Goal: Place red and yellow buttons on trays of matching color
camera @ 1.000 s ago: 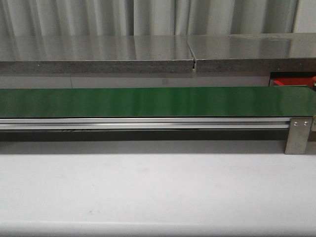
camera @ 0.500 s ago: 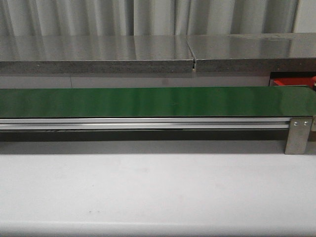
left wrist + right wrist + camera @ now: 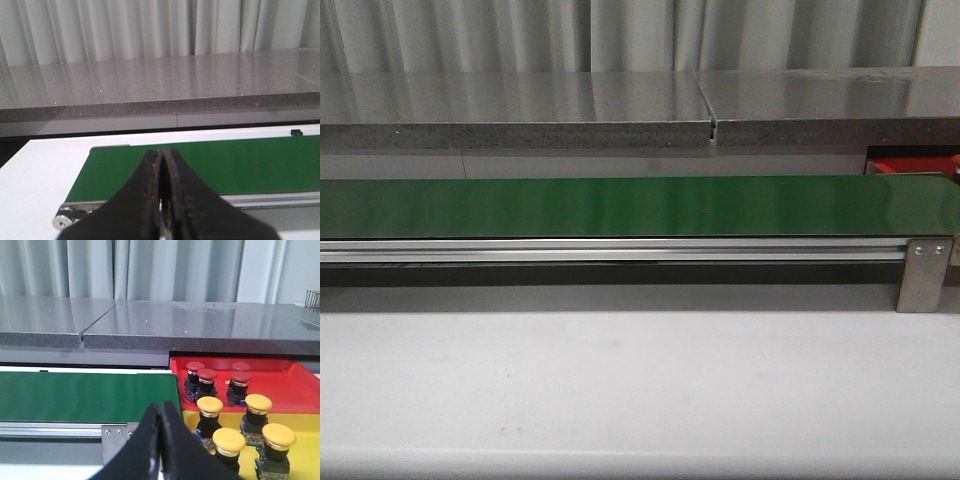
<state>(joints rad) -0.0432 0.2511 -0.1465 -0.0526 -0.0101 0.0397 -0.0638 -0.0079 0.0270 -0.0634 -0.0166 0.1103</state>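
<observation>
The left pincer [image 3: 160,195] is closed, its two dark fingers pressed together with nothing between them, held back in front of the green belt [image 3: 240,165]. The right pincer [image 3: 160,440] is likewise closed and empty, touching nothing, held back in front of the belt's right end. Just beyond it, at the lower right of the right wrist view, sits the yellow tray [image 3: 300,465] holding four yellow buttons [image 3: 210,405], and behind that the red tray [image 3: 290,390] with four red buttons [image 3: 207,374]. In the front view only a corner of the red tray [image 3: 910,165] shows at the right edge, past the bare belt [image 3: 620,205] and the white table [image 3: 620,390].
</observation>
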